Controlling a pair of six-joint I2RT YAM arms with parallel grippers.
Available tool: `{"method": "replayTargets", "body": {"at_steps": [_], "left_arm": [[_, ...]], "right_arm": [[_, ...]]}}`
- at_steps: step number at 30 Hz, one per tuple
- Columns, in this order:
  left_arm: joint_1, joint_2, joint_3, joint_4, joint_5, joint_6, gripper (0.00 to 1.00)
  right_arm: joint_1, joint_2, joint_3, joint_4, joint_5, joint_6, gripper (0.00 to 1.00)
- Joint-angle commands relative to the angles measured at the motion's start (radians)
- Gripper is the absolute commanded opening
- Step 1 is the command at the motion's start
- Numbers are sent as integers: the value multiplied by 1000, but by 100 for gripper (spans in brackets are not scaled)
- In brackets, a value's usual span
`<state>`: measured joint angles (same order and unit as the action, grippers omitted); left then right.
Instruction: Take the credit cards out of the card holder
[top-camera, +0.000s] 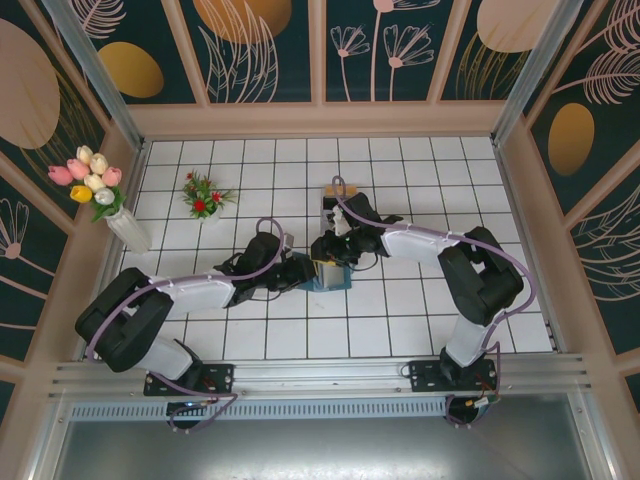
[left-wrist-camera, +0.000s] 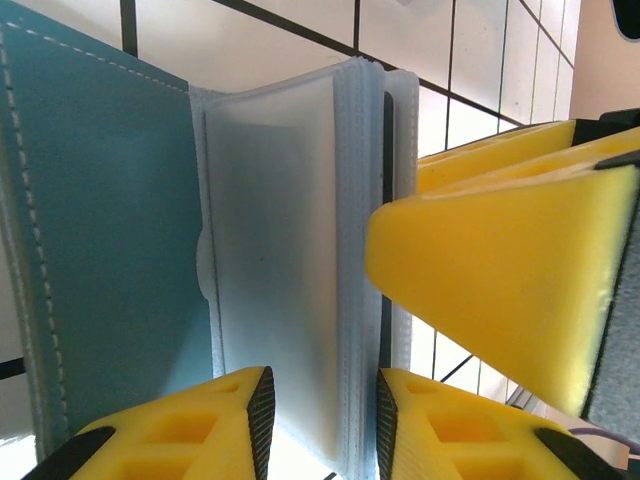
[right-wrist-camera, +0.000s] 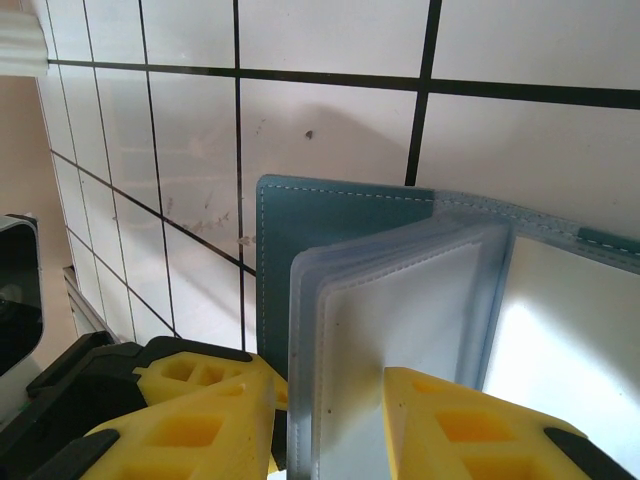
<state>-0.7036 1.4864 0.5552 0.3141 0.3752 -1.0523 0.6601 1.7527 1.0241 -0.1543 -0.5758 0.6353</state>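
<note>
- One card holder (top-camera: 327, 275), lying open; card count unreadable inside its clear sleeves (left-wrist-camera: 290, 260).
- Left gripper (left-wrist-camera: 322, 415) and right gripper (right-wrist-camera: 330, 420) are each part open around the sleeves.
- Bare tiles (top-camera: 400, 320) all around, but for a small boxy item just beyond the card holder.

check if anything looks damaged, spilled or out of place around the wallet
Nothing stands out. The card holder lies open on the tiled table, its clear sleeves fanned up between the left gripper and the right gripper. No tear or spill shows; the flowers stand upright.
</note>
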Motion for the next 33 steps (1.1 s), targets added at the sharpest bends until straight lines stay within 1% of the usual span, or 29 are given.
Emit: {"method": "replayTargets", "body": {"at_steps": [1, 7, 12, 15, 18, 21, 26, 30, 33], "left_arm": [[-9, 15, 26, 29, 13, -5, 34], [-9, 17, 31, -20, -16, 9, 32], [-9, 34, 47, -56, -30, 25, 32], [-9, 40, 55, -58, -33, 31, 32], [-9, 50, 62, -59, -35, 35, 32], [-9, 63, 72, -67, -38, 40, 31], [-9, 65, 98, -150, -97, 62, 28], [-8, 45, 96, -176, -129, 60, 27], [-9, 32, 94, -194, -148, 58, 27]], "right_arm": [[-6, -3, 15, 19, -16, 9, 36], [-8, -13, 16, -1, 6, 0, 36], [-25, -53, -5, -13, 28, -6, 37], [-37, -84, -27, -17, 35, -9, 40], [-52, -110, -55, -19, 47, -9, 47], [-67, -127, -83, -12, 51, 0, 48], [-80, -131, -119, -11, 57, 4, 45], [-86, -126, -135, -14, 68, 1, 41], [-87, -117, -134, -22, 82, -6, 40]]}}
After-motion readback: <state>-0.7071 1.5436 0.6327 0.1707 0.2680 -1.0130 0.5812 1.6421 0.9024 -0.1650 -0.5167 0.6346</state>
